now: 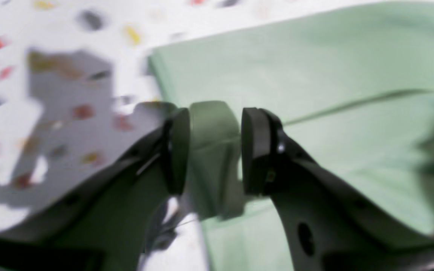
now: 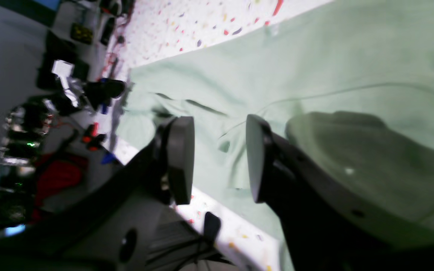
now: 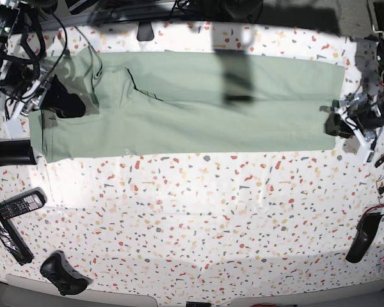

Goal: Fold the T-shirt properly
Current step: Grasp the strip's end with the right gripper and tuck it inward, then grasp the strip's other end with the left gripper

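Sage-green T-shirt (image 3: 192,105), folded into a long band on my speckled table (image 3: 198,211); left gripper (image 1: 215,150) and right gripper (image 2: 220,158) parted, holding nothing.

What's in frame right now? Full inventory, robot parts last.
T-shirt: 1, pale sage green, folded into a long band across the far half of the table.
Table: 1, white with coloured flecks, under everything.
Bar clamp: 1, black, table's left edge in the base view.
Clamp or fixture part: 1, black, near-left corner.
Left gripper: 1, black, open, over the shirt's edge.
Right gripper: 1, black, open, above the shirt's other end.
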